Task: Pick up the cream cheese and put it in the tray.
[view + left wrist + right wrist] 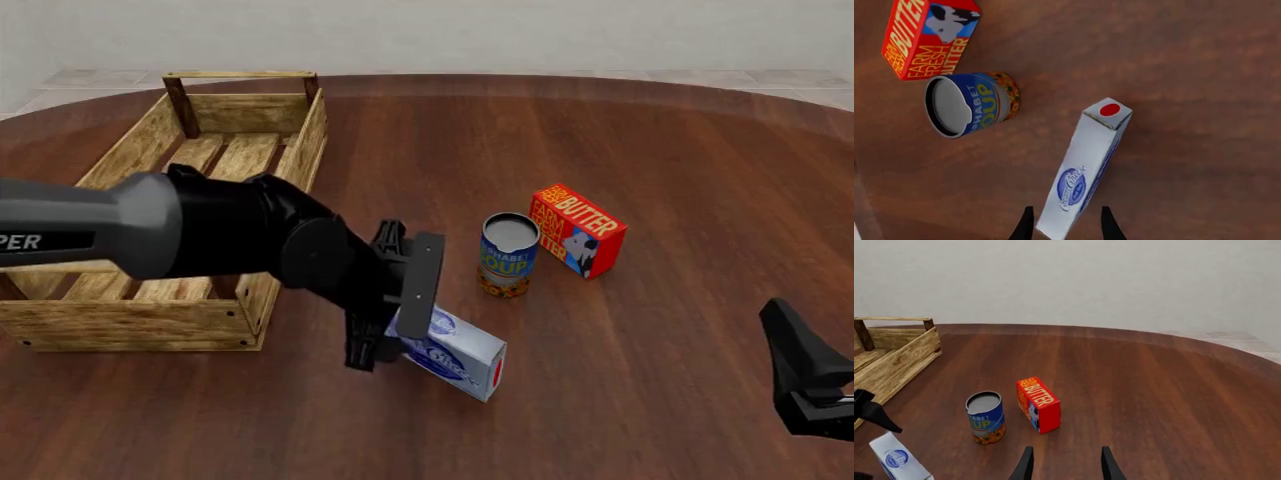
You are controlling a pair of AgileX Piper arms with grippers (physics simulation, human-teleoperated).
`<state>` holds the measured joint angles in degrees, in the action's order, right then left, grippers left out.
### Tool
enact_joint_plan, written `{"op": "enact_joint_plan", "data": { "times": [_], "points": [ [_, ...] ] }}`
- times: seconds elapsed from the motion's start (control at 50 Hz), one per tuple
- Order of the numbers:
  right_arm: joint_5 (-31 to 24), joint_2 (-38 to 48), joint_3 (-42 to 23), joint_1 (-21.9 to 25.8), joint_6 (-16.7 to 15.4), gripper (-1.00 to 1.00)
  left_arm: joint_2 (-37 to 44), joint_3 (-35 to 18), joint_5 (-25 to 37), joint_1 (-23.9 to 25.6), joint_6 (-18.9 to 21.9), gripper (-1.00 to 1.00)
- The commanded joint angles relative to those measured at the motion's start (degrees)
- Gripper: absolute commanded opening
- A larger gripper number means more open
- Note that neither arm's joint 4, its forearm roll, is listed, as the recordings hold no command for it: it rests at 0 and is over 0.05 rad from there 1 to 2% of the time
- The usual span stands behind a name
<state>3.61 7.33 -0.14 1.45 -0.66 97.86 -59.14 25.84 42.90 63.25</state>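
Between my left gripper's black fingertips (pixel 1063 227) I see the flat rectangular cream cheese box (pixel 1081 172), white and pale blue, with a dark blue oval logo and a red dot on its white end. Beyond it stands the blue soup can (pixel 974 104) with yellow lettering, an orange patterned band and a grey top. Farther off is the red-orange butter box (pixel 929 35), yellow-lettered, showing a black-and-white cow on blue. Everything rests on my dark reddish-brown wood-grain table (pixel 1187 75).
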Motion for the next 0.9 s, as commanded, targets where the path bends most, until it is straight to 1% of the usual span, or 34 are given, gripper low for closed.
{"op": "enact_joint_plan", "data": {
  "times": [0.02,0.08,0.12,0.2,0.28,0.36,0.48,0.5,0.52,0.54,0.6,0.68,0.7,0.72,0.74,0.76,0.78,0.86,0.9],
  "points": [
    [0.1,0.2,0.0,0.1,0.1,1.00,0.8,-0.7,0.0,-1.0,0.9,1.00],
    [0.2,0.4,0.0,0.0,0.2,1.00,1.3,-0.6,-0.7,-1.0,1.0,1.00],
    [0.2,0.4,0.0,0.1,0.2,1.00,1.8,-1.2,-0.7,-0.7,0.1,1.00],
    [0.4,0.7,0.0,0.2,0.4,1.00,2.3,-0.3,-1.5,-1.9,1.6,1.00],
    [0.5,0.9,0.0,0.1,0.5,1.00,3.2,-0.7,-2.1,-1.6,0.8,1.00],
    [0.7,1.3,0.0,0.1,0.4,1.00,4.0,0.5,-3.0,-1.4,1.0,1.00],
    [0.8,1.5,0.0,0.0,0.4,1.00,4.8,-0.2,-3.4,-1.0,0.3,1.00],
    [-0.5,0.7,-0.6,0.1,0.4,1.00,5.0,-0.1,-3.6,-0.7,0.2,1.00],
    [-11.5,-3.0,-8.0,0.4,0.4,1.00,5.0,0.1,-3.6,-0.4,-0.1,1.00],
    [-12.9,-3.5,-8.9,0.4,0.4,1.00,5.0,0.5,-3.8,-0.2,-0.1,1.00],
    [-12.9,-3.4,-9.0,0.6,0.4,1.00,5.0,0.5,-3.8,1.1,-1.1,1.00],
    [-14.0,-4.0,-9.3,0.5,0.4,1.00,5.8,-0.3,-4.4,0.3,-0.4,1.00],
    [-12.9,-3.8,-8.6,0.5,0.4,1.00,5.8,-0.3,-4.5,0.3,-0.3,1.00],
    [-12.3,-3.1,-8.1,0.0,1.7,1.00,6.1,-0.2,-4.7,0.2,-0.1,1.00],
    [-12.2,-3.3,-8.0,0.2,1.5,1.00,6.2,-0.2,-4.8,0.0,-0.1,1.00],
    [-10.7,-3.1,-6.8,0.4,1.4,1.00,6.3,0.0,-5.0,-0.1,0.3,1.00],
    [-10.9,-3.3,-7.0,0.4,0.6,1.00,6.2,0.2,-5.0,-0.3,0.5,1.00],
    [-11.1,-3.1,-7.2,0.5,0.6,1.00,6.3,-0.2,-5.7,-1.0,1.1,1.00],
    [-11.6,-3.3,-7.5,0.6,0.6,1.00,5.7,0.6,-6.1,-1.1,1.8,1.00]
  ]
}}
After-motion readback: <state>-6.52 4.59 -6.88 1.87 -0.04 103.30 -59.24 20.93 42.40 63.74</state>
